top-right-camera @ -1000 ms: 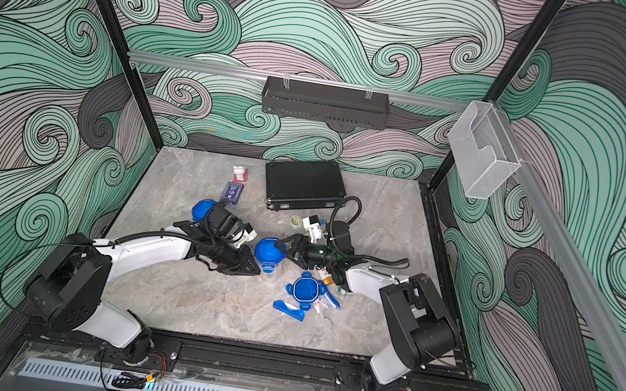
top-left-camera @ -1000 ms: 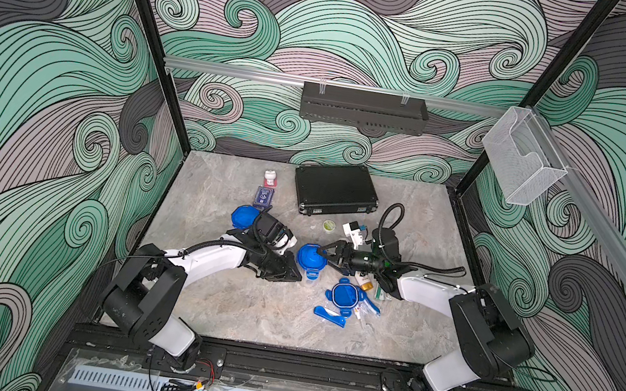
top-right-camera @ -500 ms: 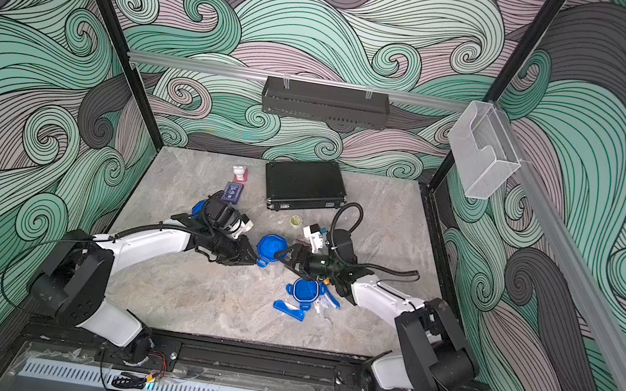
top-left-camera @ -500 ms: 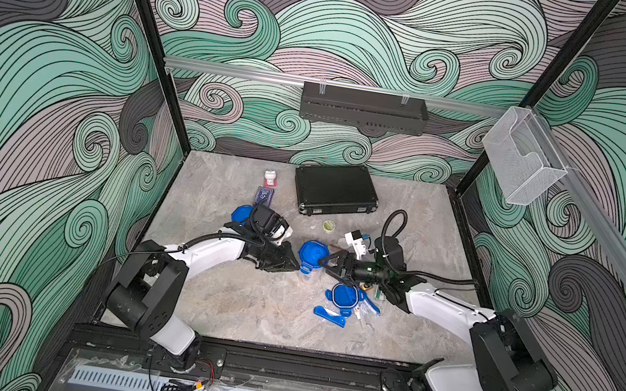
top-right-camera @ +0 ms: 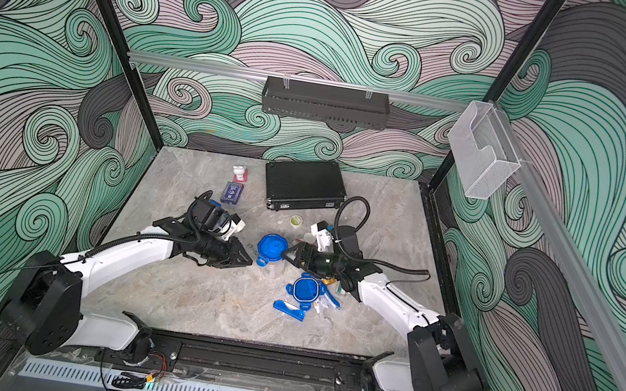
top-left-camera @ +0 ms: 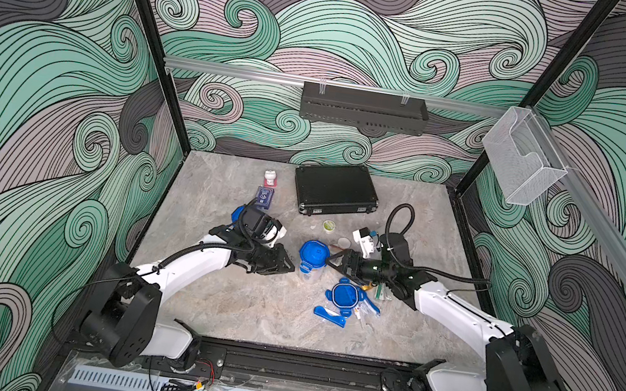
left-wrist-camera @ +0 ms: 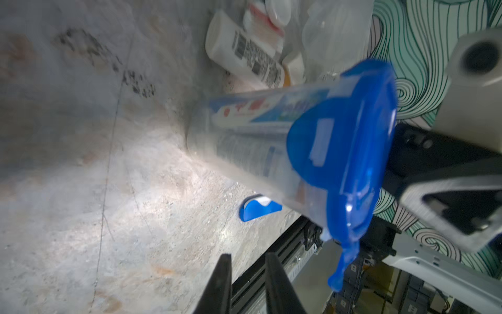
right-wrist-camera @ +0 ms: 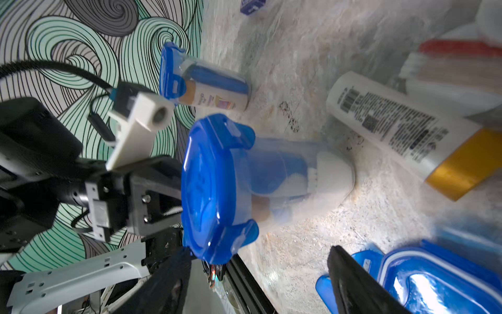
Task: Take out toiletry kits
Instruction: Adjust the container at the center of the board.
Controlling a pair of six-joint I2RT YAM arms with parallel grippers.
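Note:
One toiletry kit, a clear tumbler (top-left-camera: 311, 265) (top-right-camera: 271, 264) (left-wrist-camera: 244, 141) (right-wrist-camera: 288, 176) with a blue clip-tab lid (top-left-camera: 314, 252) (right-wrist-camera: 206, 190), stands upright mid-table between both grippers. My left gripper (top-left-camera: 289, 265) (left-wrist-camera: 248, 257) points at it from the left, its fingers a narrow gap apart and empty. My right gripper (top-left-camera: 330, 261) (right-wrist-camera: 259, 251) is open wide just right of the lid; one finger sits against a lid tab. A second tumbler (top-left-camera: 237, 214) (right-wrist-camera: 212, 89) stands behind my left wrist. A loose blue lid (top-left-camera: 344, 296) (right-wrist-camera: 434, 280) lies among spilled items, with a gold-capped white bottle (right-wrist-camera: 394, 130) (left-wrist-camera: 244, 54) nearby.
A blue toothbrush piece (top-left-camera: 329, 316) (left-wrist-camera: 258, 210) lies near the front. The black ribbed briefcase (top-left-camera: 335, 189), dark-blue card box (top-left-camera: 264, 197) and a small red-and-white item (top-left-camera: 270, 177) sit at the back. A small green cap (top-left-camera: 329, 225) lies by my right wrist.
The right gripper's jaws have spread wider beside the lid, and that arm's elbow has swung out to the right. The tumbler and left gripper have hardly moved.

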